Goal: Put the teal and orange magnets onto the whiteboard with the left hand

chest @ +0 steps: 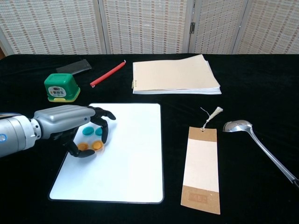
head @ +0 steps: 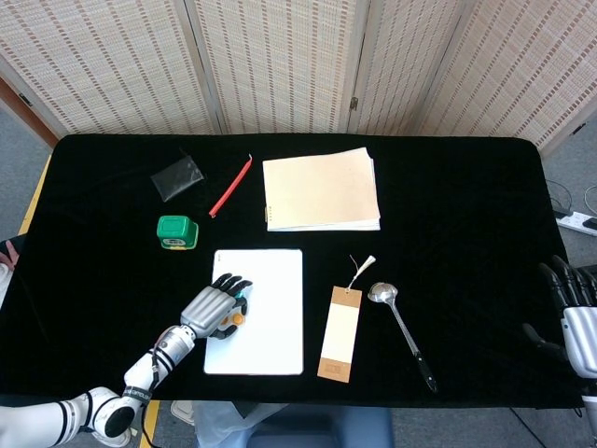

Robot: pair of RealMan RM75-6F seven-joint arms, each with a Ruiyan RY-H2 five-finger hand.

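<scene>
The whiteboard (head: 272, 329) (chest: 133, 154) lies flat near the table's front edge. My left hand (head: 213, 308) (chest: 70, 122) reaches over its left part, palm down, and pinches an orange magnet (head: 238, 318) (chest: 96, 145) between thumb and a fingertip, right at the board's surface. A second orange magnet (chest: 82, 146) lies on the board beside it. Two teal magnets (chest: 87, 131) sit on the board under the fingers, partly hidden. My right hand (head: 571, 313) hangs at the table's right edge, fingers apart, holding nothing.
A green box (head: 176, 231) (chest: 61, 87) stands left of the board. Behind are a red candle (head: 229, 187), a black pouch (head: 177, 175) and a notebook (head: 322, 189). A bookmark (head: 340, 332) and a spoon (head: 401, 322) lie right of the board.
</scene>
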